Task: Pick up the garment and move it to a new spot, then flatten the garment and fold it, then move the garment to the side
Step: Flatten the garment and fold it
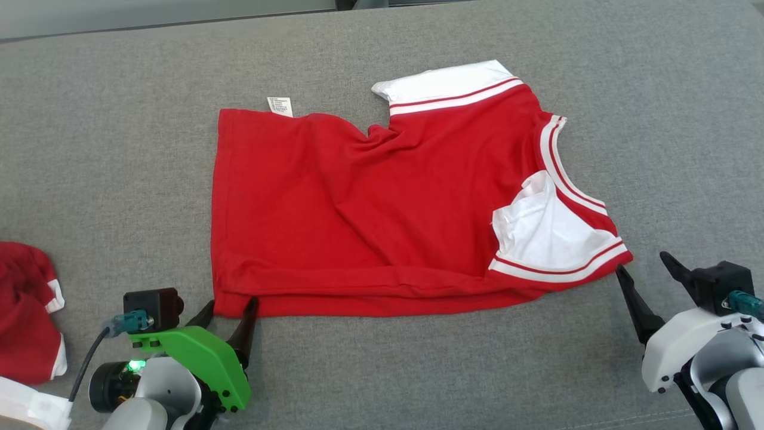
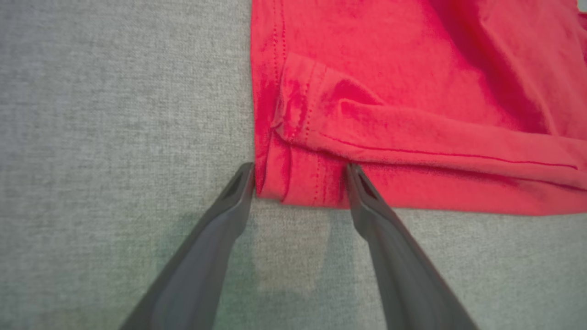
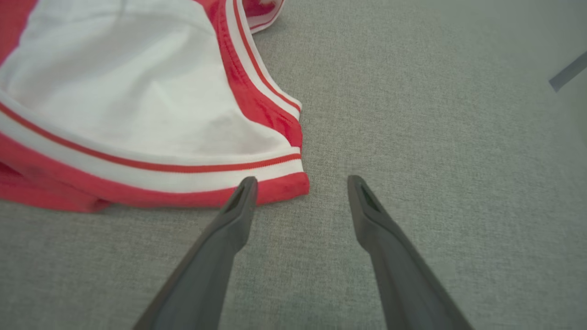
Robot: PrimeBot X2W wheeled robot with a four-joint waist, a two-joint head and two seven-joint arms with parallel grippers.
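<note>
The garment (image 1: 370, 221), a red top with white sleeves and striped trim, is seen spread across the middle of the head view on a grey fabric surface (image 1: 119, 149). It is doubled over along its lower edge, so the under layer is mostly hidden. A white label (image 1: 279, 106) sticks out at its upper left edge; the print is too small to be read.

The left gripper (image 1: 231, 302) is found at the lower left, jaws spread apart, with the garment's lower left corner lying between the fingertips. Whether the cloth is touched cannot be told. The right gripper (image 1: 641, 263) is seen at the lower right, jaws likewise parted and nothing held, one fingertip just beside the striped sleeve hem. Both arms are cut off by the bottom edge.

A second red and white cloth (image 1: 27, 310) is cut off by the left edge. A dark strip (image 3: 567, 72) at the upper right of the right wrist view cannot be identified.
</note>
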